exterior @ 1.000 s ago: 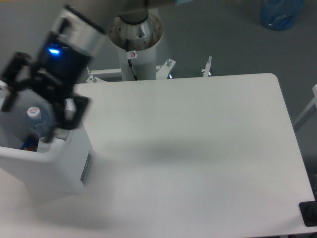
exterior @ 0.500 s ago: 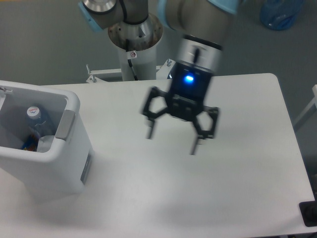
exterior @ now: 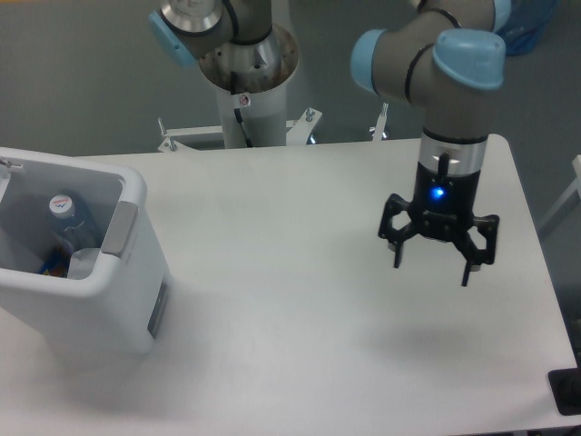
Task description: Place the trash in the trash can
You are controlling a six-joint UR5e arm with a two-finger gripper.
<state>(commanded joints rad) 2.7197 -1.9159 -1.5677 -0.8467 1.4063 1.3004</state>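
Observation:
The white trash can (exterior: 136, 272) stands at the table's left edge with a grey panel on its rim. Inside it lies the trash: a clear plastic bottle (exterior: 68, 218) with a white cap, and a smaller crumpled clear piece (exterior: 83, 262) below it. My gripper (exterior: 432, 263) hovers over the right part of the table, far from the bin. Its fingers are spread open and hold nothing.
The arm's white base column (exterior: 247, 77) rises behind the table's back edge. A blue object (exterior: 526, 27) lies on the floor at the top right. A dark block (exterior: 566, 391) sits at the table's lower right corner.
The gripper has swung from above the trash can, across the middle of the table, to the right side. It stays open and empty. The bottle rests in the bin throughout.

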